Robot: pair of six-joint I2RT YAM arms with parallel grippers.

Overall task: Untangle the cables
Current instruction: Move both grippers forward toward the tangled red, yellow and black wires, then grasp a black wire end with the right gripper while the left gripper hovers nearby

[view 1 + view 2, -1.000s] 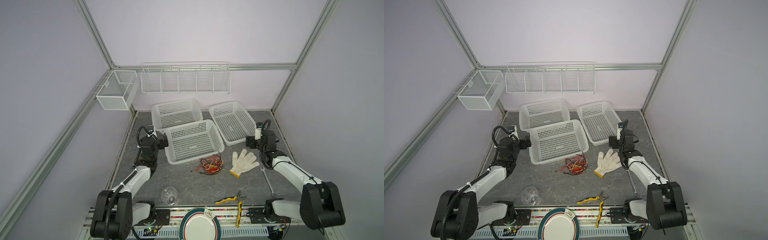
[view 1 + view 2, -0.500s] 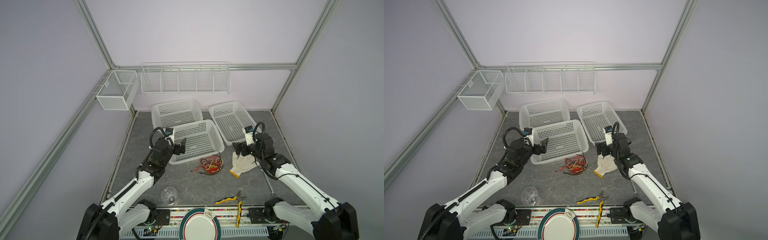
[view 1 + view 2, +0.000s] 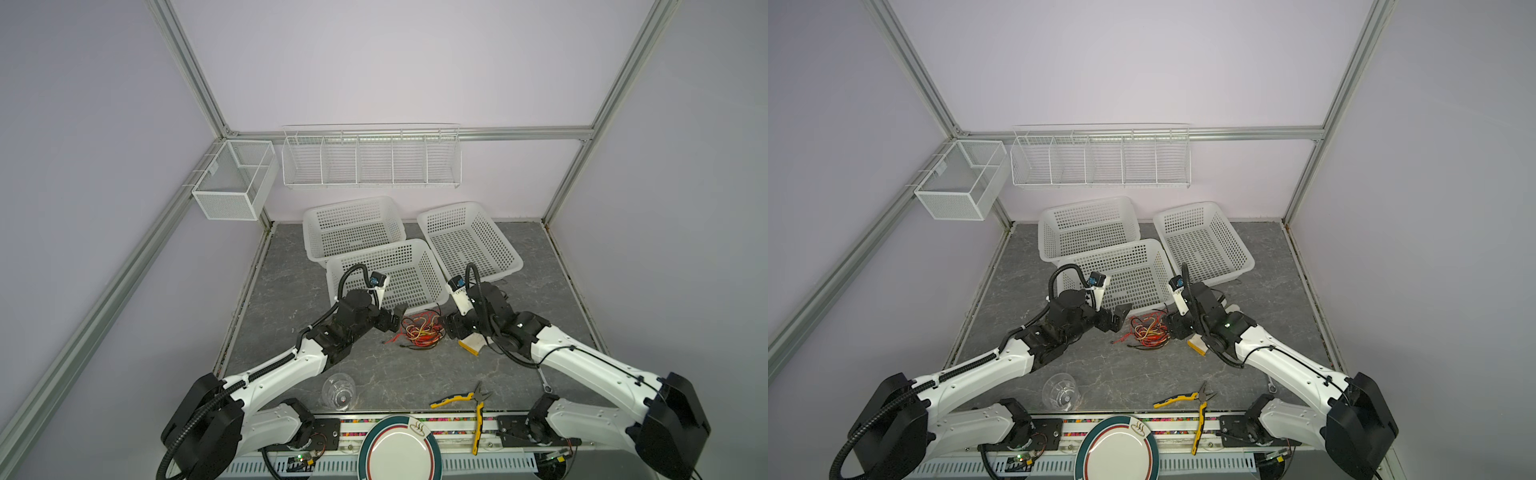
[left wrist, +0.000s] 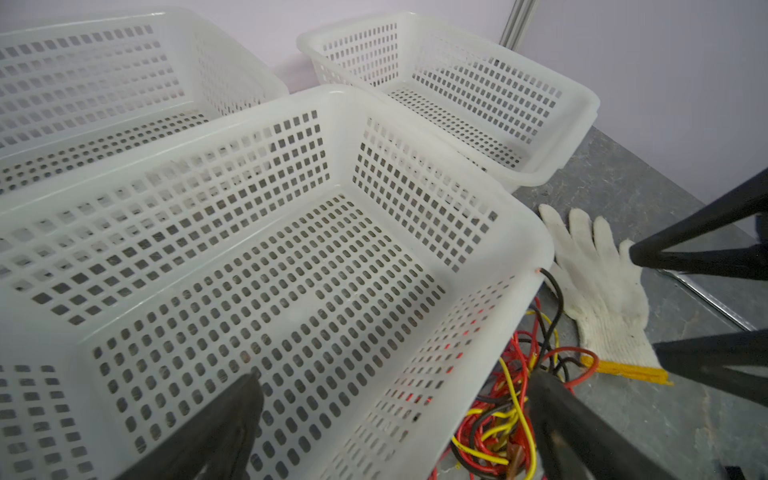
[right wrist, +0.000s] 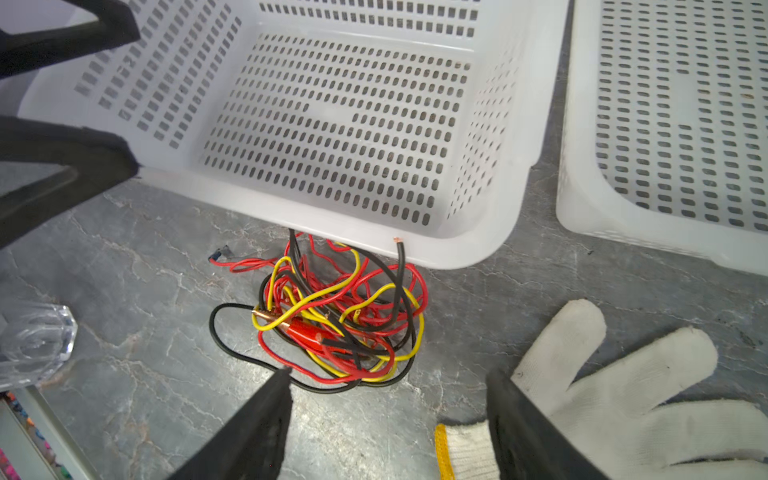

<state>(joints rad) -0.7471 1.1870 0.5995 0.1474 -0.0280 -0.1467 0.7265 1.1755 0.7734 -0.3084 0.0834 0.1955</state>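
In both top views we see the cables (image 3: 419, 332) (image 3: 1148, 332) bunched on the table between the left gripper (image 3: 398, 319) and the right gripper (image 3: 449, 328), both spread and empty. Left wrist: the front basket (image 4: 528, 237) hides part of them. Right wrist: we find no clear long axis; one black end stands up beside the rim.

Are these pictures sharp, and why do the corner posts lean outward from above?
Both top views: the wide lens splays the posts; light even, shadows faint. Right wrist view: cables crisp. Left wrist view: front basket equally sharp.

cables (image 5: 332, 320) partly under basket rim (image 5: 249, 193)
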